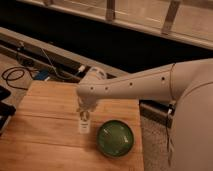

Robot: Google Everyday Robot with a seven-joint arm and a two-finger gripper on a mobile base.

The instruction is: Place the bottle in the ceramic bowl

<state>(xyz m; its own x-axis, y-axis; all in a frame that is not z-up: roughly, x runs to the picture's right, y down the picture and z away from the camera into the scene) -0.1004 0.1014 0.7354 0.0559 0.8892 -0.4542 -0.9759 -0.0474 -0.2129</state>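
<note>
The small white bottle (pixel 84 123) stands upright just left of the dark-green ceramic bowl (pixel 115 138), close to its rim but outside it. My gripper (pixel 84 109) comes down from above and is shut on the bottle's top. Whether the bottle's base rests on the wooden table (pixel 40 130) or hangs just over it I cannot tell. The bowl sits at the table's front right and has nothing in it. My white arm (pixel 140 82) reaches in from the right.
The table's right edge (pixel 140 145) runs just beyond the bowl. Black cables (pixel 15 75) and a blue item (pixel 42 75) lie on the floor at the left. A dark object (pixel 5 110) is at the left edge. A metal ledge (pixel 45 47) runs behind the table.
</note>
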